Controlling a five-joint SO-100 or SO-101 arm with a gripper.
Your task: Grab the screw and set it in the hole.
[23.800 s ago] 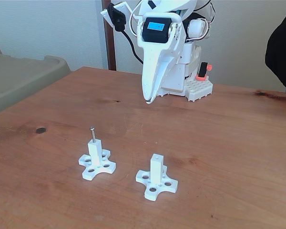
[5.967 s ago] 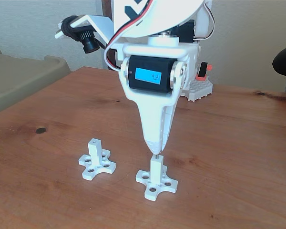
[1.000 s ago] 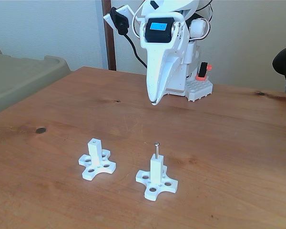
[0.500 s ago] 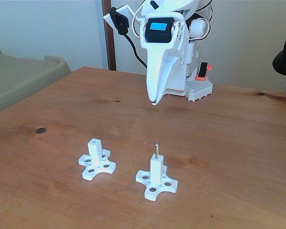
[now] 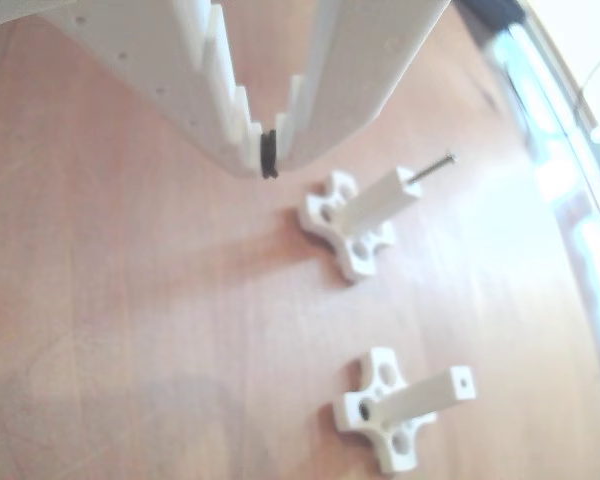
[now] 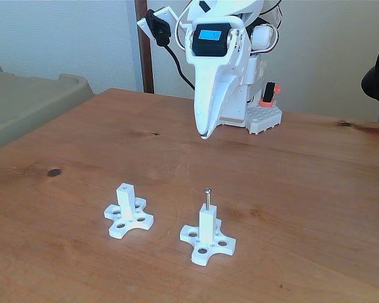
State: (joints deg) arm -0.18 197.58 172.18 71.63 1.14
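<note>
Two white posts with cross-shaped bases stand on my wooden desk (image 6: 303, 189), and I take them from left to right as the fixed view shows them. The left post (image 6: 127, 203) is bare, with the small bore in its top face open. Just beside it to the right, the second post (image 6: 206, 228) carries the screw (image 6: 207, 197), which stands upright in the hole with its dark head and part of its shank above the end face. In the other view the same screw (image 5: 433, 166) pokes out of its post (image 5: 378, 199), while the bare post (image 5: 420, 397) lies lower in the picture with its bore visible. My end effector (image 6: 203, 134) hangs above the desk, well behind both posts, its two white fingers (image 5: 230, 120) pressed together at the tips, holding nothing.
</note>
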